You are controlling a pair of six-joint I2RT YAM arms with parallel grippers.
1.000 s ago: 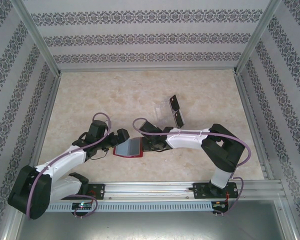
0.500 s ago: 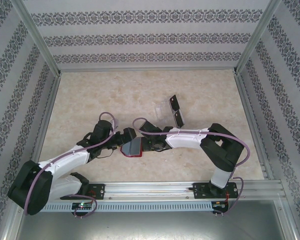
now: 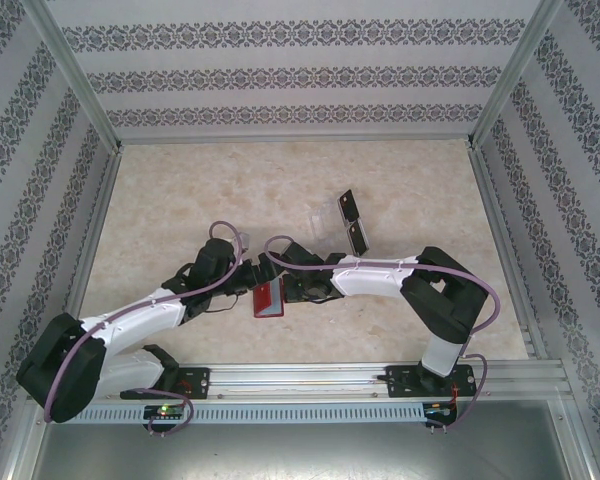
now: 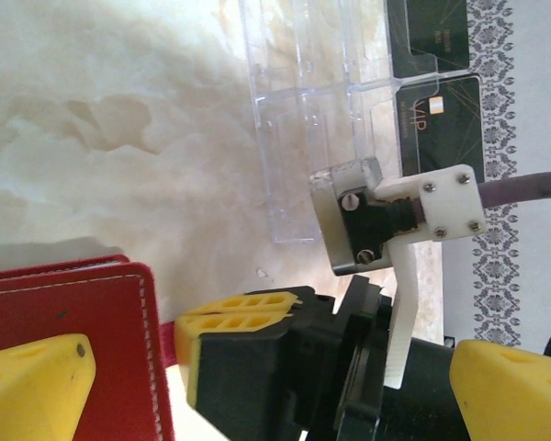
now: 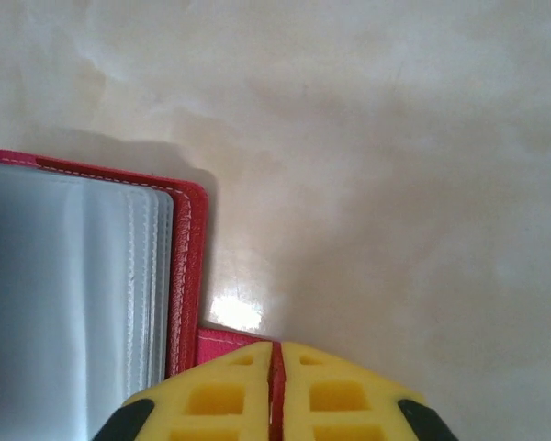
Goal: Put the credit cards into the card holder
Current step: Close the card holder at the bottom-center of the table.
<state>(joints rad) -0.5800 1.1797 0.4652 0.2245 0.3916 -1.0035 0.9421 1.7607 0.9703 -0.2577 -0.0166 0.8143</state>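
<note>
The red card holder [image 3: 267, 300] lies between both grippers, its left cover folded up over the grey clear pockets [image 5: 73, 303]. My right gripper [image 5: 275, 390] is shut on the holder's red snap tab [image 5: 230, 342]; in the left wrist view its yellow fingers [image 4: 243, 312] show pressed together. My left gripper [image 3: 246, 280] stands wide open, one yellow finger [image 4: 37, 386] against the stitched red cover [image 4: 73, 331]. Two black credit cards [image 3: 346, 205] [image 3: 358, 238] sit in a transparent tray [image 3: 325, 218] behind; they also show as dark cards [image 4: 438, 119] in the left wrist view.
The transparent slotted tray [image 4: 303, 110] lies just beyond the right wrist. Aluminium frame rails [image 3: 310, 375] run along the near edge, and patterned walls close in the marble-look table [image 3: 180, 200] on three sides.
My left arm has swung right against the holder and folded its left cover up, so its red now shows beside the grey pockets. The right gripper has stayed on the tab.
</note>
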